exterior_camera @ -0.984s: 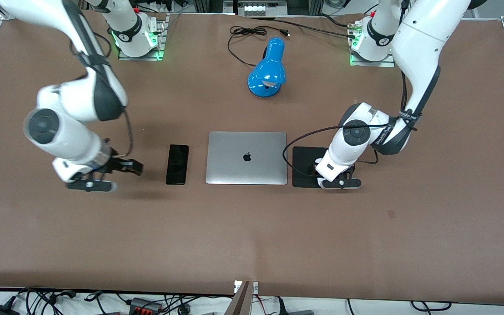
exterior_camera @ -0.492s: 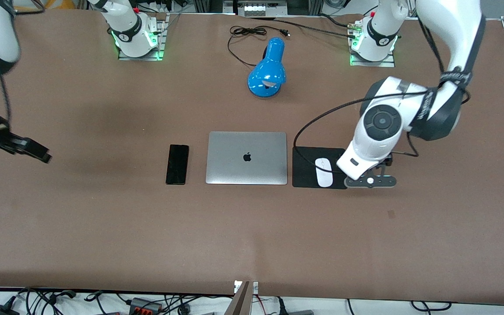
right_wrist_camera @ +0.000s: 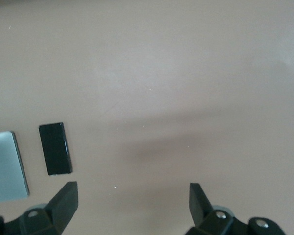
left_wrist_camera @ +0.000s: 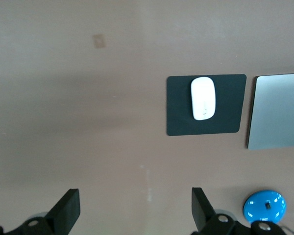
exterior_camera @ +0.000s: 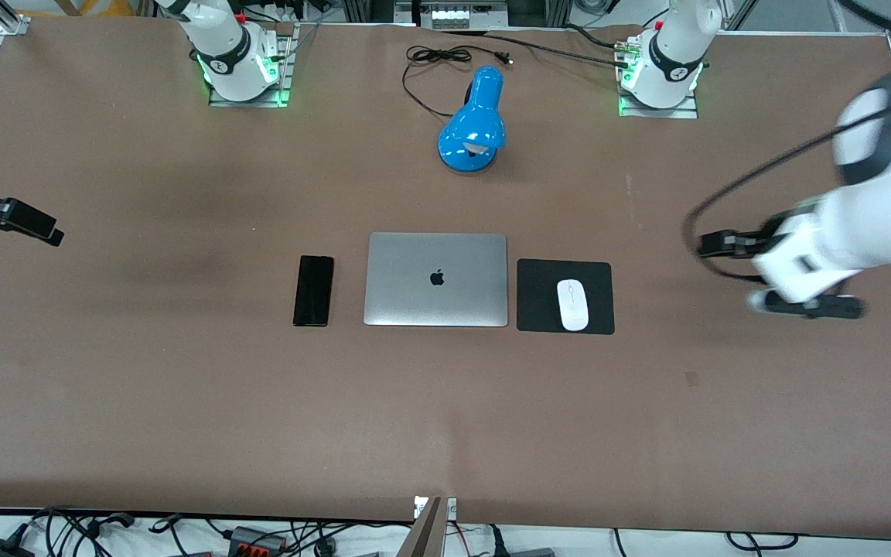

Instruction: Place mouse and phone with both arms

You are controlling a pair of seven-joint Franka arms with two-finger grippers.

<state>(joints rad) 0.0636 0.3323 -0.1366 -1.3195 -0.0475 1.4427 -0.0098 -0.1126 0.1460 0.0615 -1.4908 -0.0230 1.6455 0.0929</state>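
Observation:
The white mouse [exterior_camera: 572,304] lies on a black mouse pad [exterior_camera: 538,296] beside the closed silver laptop [exterior_camera: 436,279], toward the left arm's end. The black phone [exterior_camera: 313,291] lies flat beside the laptop, toward the right arm's end. My left gripper [exterior_camera: 809,307] is up over bare table well away from the pad, open and empty; its wrist view shows the mouse [left_wrist_camera: 203,98] and wide-apart fingers [left_wrist_camera: 66,210]. My right gripper [right_wrist_camera: 132,196] is open and empty over bare table; the phone [right_wrist_camera: 55,148] shows off to one side. Only a black part of the right hand [exterior_camera: 16,220] shows in the front view.
A blue desk lamp [exterior_camera: 473,122] with a coiled black cord [exterior_camera: 434,58] stands farther from the front camera than the laptop. The arm bases [exterior_camera: 240,66] [exterior_camera: 658,73] stand along the table's edge by the robots. Brown table [exterior_camera: 445,418] stretches nearer the camera.
Both arms have swung outward from the laptop toward their own ends of the table. The left hand has moved off the mouse pad, leaving the mouse lying on it. The phone has not moved.

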